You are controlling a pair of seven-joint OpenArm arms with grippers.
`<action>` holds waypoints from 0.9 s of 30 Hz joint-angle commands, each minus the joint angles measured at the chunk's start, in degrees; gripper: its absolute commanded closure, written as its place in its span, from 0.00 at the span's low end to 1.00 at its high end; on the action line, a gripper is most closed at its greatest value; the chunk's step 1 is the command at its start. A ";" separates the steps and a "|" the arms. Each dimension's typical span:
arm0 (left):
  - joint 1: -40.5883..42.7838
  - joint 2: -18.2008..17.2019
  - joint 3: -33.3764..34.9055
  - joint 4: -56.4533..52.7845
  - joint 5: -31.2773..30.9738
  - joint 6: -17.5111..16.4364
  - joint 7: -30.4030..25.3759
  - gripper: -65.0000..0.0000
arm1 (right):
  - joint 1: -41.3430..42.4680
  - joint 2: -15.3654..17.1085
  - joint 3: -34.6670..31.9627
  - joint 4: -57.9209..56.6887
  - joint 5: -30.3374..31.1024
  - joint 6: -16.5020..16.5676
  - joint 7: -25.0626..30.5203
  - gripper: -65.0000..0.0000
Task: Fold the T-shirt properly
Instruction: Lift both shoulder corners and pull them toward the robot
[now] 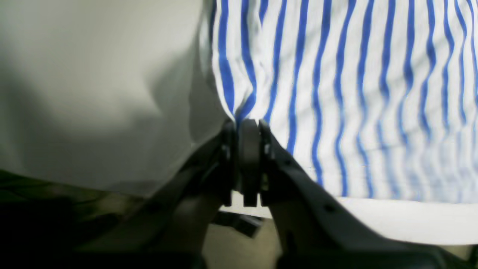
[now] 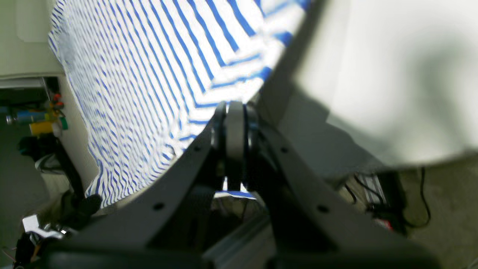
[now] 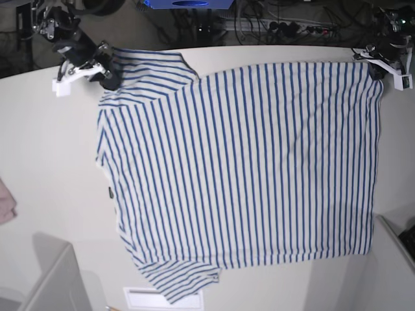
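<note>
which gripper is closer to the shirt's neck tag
Right. The right gripper pinches a sleeve of the T-shirt, near the tag; the left gripper grips the hem corner opposite.

White T-shirt [image 3: 246, 168] with thin blue stripes and a small dark tag, on a pale off-white table [image 3: 45, 162]; pink cloth [image 3: 5, 202] at the edge.

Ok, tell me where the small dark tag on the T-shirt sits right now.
In the base view the dark tag sits at the left edge of the T-shirt, about midway down that side, between the two sleeves and beside bare table.
</note>
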State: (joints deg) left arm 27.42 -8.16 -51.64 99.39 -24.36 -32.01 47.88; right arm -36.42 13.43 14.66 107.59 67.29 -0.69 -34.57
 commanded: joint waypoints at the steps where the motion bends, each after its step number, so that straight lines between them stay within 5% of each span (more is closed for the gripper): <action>1: -1.00 -0.76 1.13 0.87 1.11 -0.21 -0.71 1.00 | 0.42 0.50 0.33 1.02 1.07 0.47 0.59 1.00; 6: -4.17 -0.50 3.94 1.13 8.32 -0.21 -0.71 1.00 | 2.97 1.03 0.33 1.02 6.52 0.47 0.32 1.00; 27: -9.97 -0.58 3.59 4.74 8.14 -0.21 -0.71 1.00 | 10.01 1.12 0.16 1.02 7.83 0.47 -0.03 1.00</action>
State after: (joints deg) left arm 18.00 -7.92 -47.62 103.11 -15.77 -32.16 48.75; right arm -26.79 14.04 14.61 107.59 73.93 -0.97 -35.40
